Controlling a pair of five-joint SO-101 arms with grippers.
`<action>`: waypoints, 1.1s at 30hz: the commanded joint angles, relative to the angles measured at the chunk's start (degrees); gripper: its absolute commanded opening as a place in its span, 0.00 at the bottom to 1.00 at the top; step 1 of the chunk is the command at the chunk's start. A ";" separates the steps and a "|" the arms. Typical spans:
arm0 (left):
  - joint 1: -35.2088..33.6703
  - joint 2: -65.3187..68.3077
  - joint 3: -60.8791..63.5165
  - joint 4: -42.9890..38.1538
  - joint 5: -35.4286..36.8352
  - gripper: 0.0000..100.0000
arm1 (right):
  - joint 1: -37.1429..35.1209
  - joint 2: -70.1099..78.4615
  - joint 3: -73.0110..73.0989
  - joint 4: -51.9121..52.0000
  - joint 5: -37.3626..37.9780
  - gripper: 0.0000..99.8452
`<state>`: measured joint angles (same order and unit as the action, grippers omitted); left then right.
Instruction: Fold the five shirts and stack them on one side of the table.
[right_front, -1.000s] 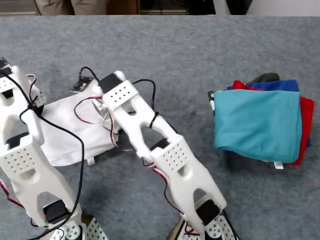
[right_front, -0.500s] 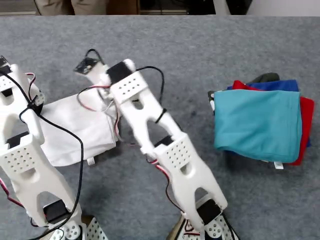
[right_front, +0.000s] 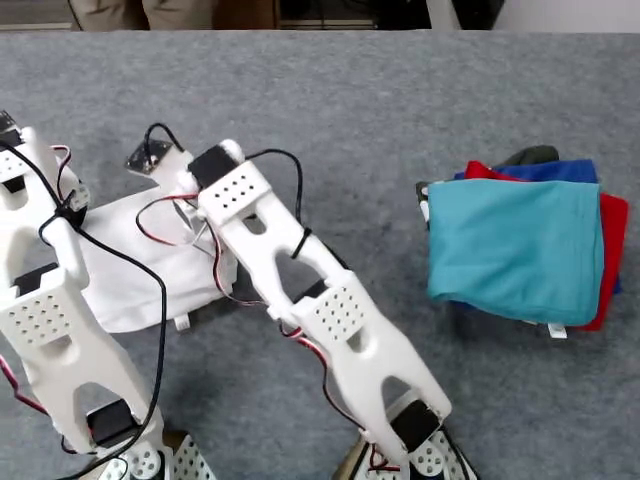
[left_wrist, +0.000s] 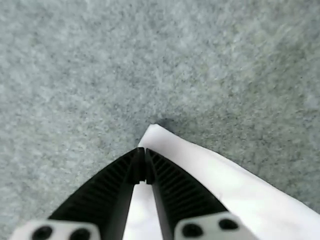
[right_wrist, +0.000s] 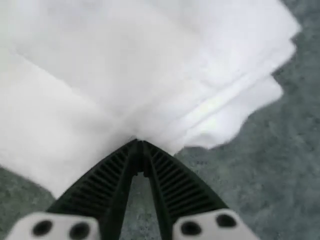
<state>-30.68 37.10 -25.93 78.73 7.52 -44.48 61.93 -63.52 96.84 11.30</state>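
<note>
A white shirt (right_front: 140, 265), partly folded, lies at the left of the grey table. My left gripper (left_wrist: 141, 170) is shut with one corner of the white shirt (left_wrist: 200, 170) pinched at its tips; that arm (right_front: 45, 300) stands at the table's left edge. My right gripper (right_wrist: 136, 150) is shut and empty near the layered edge of the white shirt (right_wrist: 125, 65); its arm (right_front: 240, 200) stretches over the shirt's right side and hides that part. A stack of folded shirts sits at the right, with a teal shirt (right_front: 510, 245) on top.
Under the teal shirt lie a blue shirt (right_front: 560, 170), a red shirt (right_front: 612, 230) and a dark one (right_front: 530, 155). Bare grey table (right_front: 380, 100) spreads between the white shirt and the stack. Both arm bases stand at the front edge.
The right arm's wrist swung toward the far side of the table, then came back and now sits further left over the shirt. The left arm and the stack have not moved.
</note>
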 joint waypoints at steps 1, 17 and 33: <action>-0.53 -0.48 -2.02 0.09 0.26 0.02 | 2.33 3.21 -2.68 -1.41 -0.62 0.01; -1.32 2.68 2.81 -4.57 0.18 0.02 | 3.65 -3.21 -22.46 4.92 -0.26 0.01; -1.23 3.12 1.49 -4.92 0.00 0.02 | 6.73 15.25 -23.25 -22.86 -0.35 0.01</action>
<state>-30.95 40.09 -23.38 74.68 7.78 -40.53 76.70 -83.91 75.74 11.21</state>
